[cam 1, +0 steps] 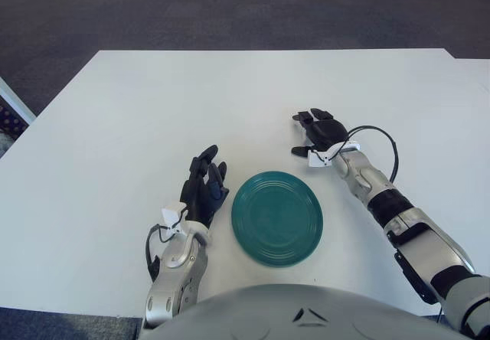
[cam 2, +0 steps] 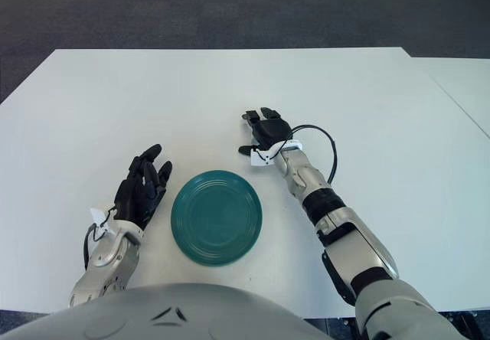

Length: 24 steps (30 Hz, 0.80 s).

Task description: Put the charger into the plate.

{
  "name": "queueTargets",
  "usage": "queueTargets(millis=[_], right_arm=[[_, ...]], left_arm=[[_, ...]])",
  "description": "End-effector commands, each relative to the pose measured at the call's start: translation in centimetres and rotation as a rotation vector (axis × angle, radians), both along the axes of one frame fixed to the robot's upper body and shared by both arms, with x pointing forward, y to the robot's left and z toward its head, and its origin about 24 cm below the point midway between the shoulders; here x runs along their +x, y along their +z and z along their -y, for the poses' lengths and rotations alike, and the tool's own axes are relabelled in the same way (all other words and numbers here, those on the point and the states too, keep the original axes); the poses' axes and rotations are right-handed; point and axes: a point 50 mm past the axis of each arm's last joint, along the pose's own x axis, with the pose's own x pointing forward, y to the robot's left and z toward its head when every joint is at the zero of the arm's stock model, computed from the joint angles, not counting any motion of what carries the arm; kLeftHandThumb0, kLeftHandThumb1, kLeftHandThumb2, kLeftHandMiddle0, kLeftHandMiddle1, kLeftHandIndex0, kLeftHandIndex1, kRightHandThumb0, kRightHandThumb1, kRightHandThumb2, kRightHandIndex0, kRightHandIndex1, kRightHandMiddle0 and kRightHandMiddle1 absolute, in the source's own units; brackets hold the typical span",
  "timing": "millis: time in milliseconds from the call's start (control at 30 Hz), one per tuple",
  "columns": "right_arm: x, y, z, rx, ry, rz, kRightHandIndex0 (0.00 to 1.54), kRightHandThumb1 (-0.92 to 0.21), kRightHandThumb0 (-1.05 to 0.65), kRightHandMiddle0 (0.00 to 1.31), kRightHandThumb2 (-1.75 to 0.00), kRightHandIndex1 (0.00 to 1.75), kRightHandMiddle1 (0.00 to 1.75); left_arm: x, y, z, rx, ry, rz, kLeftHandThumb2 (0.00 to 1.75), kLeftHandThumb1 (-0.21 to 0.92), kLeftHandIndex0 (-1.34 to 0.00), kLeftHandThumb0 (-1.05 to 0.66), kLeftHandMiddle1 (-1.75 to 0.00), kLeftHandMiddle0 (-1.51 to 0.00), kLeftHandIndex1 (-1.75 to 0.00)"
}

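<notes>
The teal plate [cam 1: 277,217] lies empty on the white table [cam 1: 153,102] near its front edge. My right hand [cam 1: 318,129] hovers palm down just beyond the plate's far right rim, a short gap away from it. No charger shows anywhere on the table; the dark hand hides whatever is under it. A white tag [cam 1: 318,158] and a black cable loop [cam 1: 379,137] sit at that wrist. My left hand [cam 1: 205,188] shows just left of the plate, fingers stretched out and holding nothing.
The white table's far edge [cam 1: 268,50] meets dark carpet [cam 1: 245,7]. A second white surface [cam 2: 459,87] adjoins on the right. My own grey torso [cam 1: 306,313] fills the bottom of the view.
</notes>
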Motion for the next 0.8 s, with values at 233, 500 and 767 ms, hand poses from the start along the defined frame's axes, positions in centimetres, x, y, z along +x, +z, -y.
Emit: queueTargets(millis=[233,500,767], right_arm=[[-0.9,-2.9,0.8,-0.031,-0.031,-0.104,0.26,-0.92,-0.84,0.01,-0.62,0.02,0.68],[-0.9,-4.2,1.9,-0.100,-0.048,-0.130,0.29,-0.92,-0.82,0.00,-0.61,0.02,0.68],[-0.9,-4.5,2.4,-0.118,-0.065,-0.099,0.48,-0.92,-0.78,0.07,-0.60,0.07,0.76]], left_arm=[[0.0,0.4,0.4,-0.034,0.007,-0.003,0.82,0.92,-0.02,-0.94,-0.02,-0.43,-0.77],[0.0,0.8,0.6,-0.048,0.005,-0.004,0.82,0.92,-0.04,-0.95,-0.02,-0.44,-0.77],[-0.1,1.0,0.6,-0.062,0.003,-0.006,0.81,0.92,-0.08,-0.95,-0.03,-0.48,-0.78]])
